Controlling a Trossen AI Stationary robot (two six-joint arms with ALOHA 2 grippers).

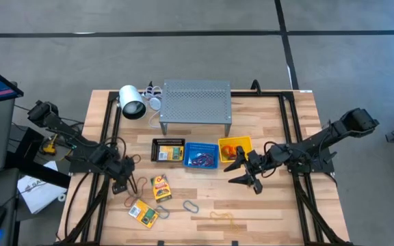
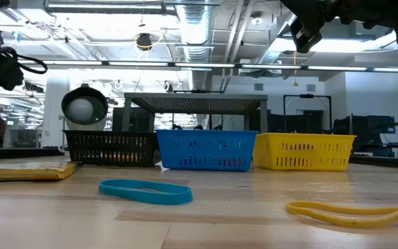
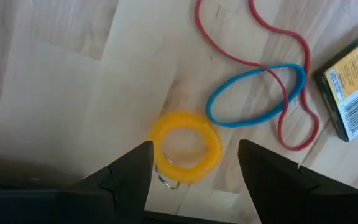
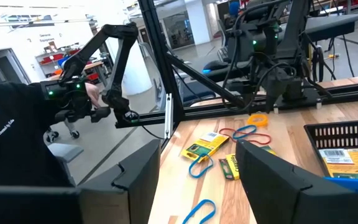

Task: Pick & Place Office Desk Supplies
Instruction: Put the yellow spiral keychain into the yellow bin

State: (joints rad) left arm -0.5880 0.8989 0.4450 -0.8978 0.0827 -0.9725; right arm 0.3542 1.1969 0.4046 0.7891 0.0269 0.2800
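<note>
Supplies lie scattered on the front half of the tabletop (image 1: 265,212) in the high view: two yellow-and-green packs (image 1: 161,187) and band loops, with a black bin (image 1: 168,151), a blue bin (image 1: 201,155) and a yellow bin (image 1: 235,148) in a row before the shelf (image 1: 196,102). The left hand (image 1: 123,179) hangs over the loose loops at the left, fingers spread and empty; the right hand (image 1: 246,171), also wide and empty, waits just beside the yellow bin. From table height, a blue band (image 2: 146,191) and a yellow band (image 2: 354,211) lie flat in front of the three bins, and neither hand reaches down to the wood. The left wrist view puts a yellow coil ring (image 3: 186,146) squarely between that hand's fingers (image 3: 132,177), with a blue loop (image 3: 255,95) and a red loop (image 3: 278,74) crossing just beyond. The likely step is taking the coil: I would drop straight down, keep both fingertips outside the ring, and close only once they touch the wood, so the crossed loops are not dragged along. The right wrist view looks across the tabletop at the left arm, the packs and loops, and a person's dark sleeve (image 4: 17,130). Writing: a barcode shows on a pack (image 3: 353,84), its text too small to read, and the sleeve's small white print is also illegible.
</note>
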